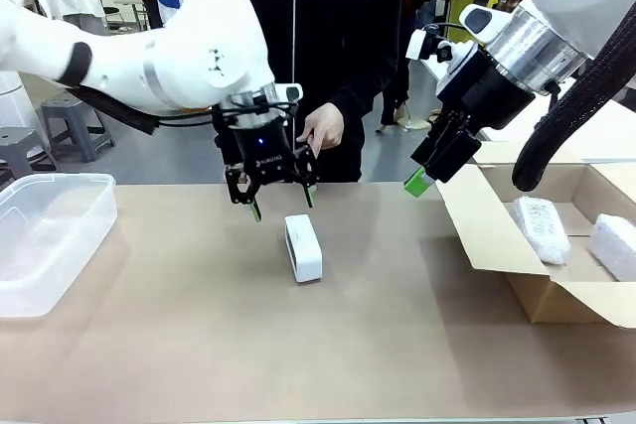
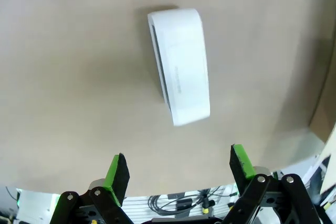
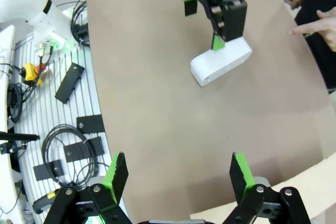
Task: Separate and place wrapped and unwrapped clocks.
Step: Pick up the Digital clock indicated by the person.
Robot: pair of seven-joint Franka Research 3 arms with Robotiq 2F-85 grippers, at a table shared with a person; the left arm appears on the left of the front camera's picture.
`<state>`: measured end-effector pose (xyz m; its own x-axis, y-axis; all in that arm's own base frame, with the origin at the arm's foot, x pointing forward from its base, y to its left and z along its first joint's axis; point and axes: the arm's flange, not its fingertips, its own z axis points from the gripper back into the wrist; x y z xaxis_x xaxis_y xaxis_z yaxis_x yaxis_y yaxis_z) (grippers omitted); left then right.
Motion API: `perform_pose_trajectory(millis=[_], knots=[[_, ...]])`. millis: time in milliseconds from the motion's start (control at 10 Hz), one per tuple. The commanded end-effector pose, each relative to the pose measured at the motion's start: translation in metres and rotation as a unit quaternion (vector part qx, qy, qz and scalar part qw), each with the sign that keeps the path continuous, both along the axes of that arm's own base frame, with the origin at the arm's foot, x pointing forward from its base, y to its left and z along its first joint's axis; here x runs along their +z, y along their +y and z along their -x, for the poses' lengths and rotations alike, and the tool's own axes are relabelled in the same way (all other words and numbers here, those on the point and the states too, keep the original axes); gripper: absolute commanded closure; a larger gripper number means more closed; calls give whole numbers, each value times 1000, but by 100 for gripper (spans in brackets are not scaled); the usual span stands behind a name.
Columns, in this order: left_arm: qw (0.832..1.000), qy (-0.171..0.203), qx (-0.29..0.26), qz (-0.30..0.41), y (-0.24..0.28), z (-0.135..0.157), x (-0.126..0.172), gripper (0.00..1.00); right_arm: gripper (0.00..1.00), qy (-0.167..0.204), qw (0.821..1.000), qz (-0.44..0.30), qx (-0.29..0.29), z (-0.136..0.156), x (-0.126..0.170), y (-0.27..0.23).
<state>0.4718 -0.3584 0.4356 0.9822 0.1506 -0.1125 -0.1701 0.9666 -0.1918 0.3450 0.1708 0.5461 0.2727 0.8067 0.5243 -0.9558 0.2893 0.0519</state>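
Picking up the unwrapped clock [image 1: 303,247], by the look of it: bare white block lying on the brown table [image 1: 199,345], not yet touched. Left gripper [image 1: 281,198] hovering just behind and above it, fingers spread, empty. Next: shift over the clock, descend, straddle its narrow sides, close. Right gripper [image 1: 433,171] spread too, empty, above the table just left of the cardboard box [image 1: 497,245]. Two bubble-wrapped clocks [image 1: 540,228] in the box. Clear plastic bin [image 1: 50,235] at left, nothing inside, likely the destination.

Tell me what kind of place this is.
Likely a robotics lab or data-collection room: two white robot arms work a brown-covered table shared with a person, loose black cables lie on a slatted bench, and a clear plastic bin and open cardboard box stage a sorting test.
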Motion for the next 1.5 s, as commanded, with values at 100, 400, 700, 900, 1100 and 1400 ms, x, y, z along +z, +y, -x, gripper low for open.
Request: perform_pose_trajectory(millis=[100,400,700,900,1100,1400], knots=[[998,-28,36,-33,-26,0,-24,0,0,10,1000,-1,-6,-2,2,1],[995,-55,70,-39,-28,9,-39,0,0,10,1000,-1,-6,-2,2,1],[992,-75,68,-72,-32,7,-53,0,0,10,1000,-1,-6,-2,2,1],[992,-80,59,-73,-33,-4,-70,0,0,10,1000,-1,-6,-2,2,1],[992,-81,50,-77,-37,-11,-81,0,0,10,1000,-1,-6,-2,2,1],[993,-89,34,-75,-46,-15,-83,0,0,10,1000,-1,-6,-2,2,1]])
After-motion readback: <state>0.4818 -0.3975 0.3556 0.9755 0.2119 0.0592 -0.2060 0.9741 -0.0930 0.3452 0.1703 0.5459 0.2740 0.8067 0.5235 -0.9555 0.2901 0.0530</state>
